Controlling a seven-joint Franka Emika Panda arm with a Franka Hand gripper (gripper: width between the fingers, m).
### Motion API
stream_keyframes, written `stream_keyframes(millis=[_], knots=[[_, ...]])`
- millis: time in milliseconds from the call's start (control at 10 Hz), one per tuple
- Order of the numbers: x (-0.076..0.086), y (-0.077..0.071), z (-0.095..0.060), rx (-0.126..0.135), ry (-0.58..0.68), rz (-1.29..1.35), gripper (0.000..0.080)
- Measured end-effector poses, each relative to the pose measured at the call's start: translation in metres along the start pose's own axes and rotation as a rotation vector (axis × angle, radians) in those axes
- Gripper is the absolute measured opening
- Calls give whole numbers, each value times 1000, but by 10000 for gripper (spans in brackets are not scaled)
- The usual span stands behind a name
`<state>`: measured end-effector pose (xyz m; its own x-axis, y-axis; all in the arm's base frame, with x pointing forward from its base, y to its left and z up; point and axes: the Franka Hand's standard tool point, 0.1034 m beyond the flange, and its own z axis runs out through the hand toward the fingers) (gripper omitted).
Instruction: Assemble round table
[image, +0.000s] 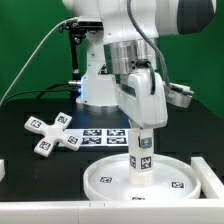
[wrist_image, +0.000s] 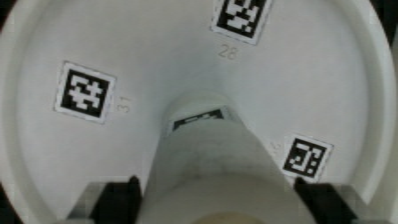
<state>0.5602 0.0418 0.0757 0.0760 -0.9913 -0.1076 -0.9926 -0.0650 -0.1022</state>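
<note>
The gripper (image: 143, 128) is clenched on the upper end of the short cylindrical leg (image: 141, 152) and holds it upright over the middle of the large round disc (image: 165, 168). The disc lies flat, rim up, on the black table (image: 40, 165) at six o'clock in the exterior view. The leg's lower end sits at the disc's centre, but I cannot tell whether it only touches the floor or is already seated in a socket. In the wrist view the leg runs from between the dark fingers (wrist_image: 116, 198) towards the disc floor, with square tags on the disc to either side of it.

The cross-shaped base (image: 52, 133) lies loose on the table at about ten o'clock from the disc, well apart from it. The marker board (image: 105, 135) lies at about eleven o'clock from the disc, beyond its far rim.

By my reading the assembly is in its early half. The leg has been brought to the disc, but fixing it there is probably not finished. The base has not yet been fitted onto the leg's free end.
</note>
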Motion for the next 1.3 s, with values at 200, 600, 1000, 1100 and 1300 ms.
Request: stream_keyframes(millis=[200, 600, 1000, 1100, 1300], knots=[[1, 0, 1, -1, 1, -60, 524], [7, 1, 1, 1, 11, -589, 647], [6, 1, 1, -22, 27, -990, 649], [2, 0, 1, -40, 38, -1178, 649], [0, -1, 0, -59, 49, -1460, 649]])
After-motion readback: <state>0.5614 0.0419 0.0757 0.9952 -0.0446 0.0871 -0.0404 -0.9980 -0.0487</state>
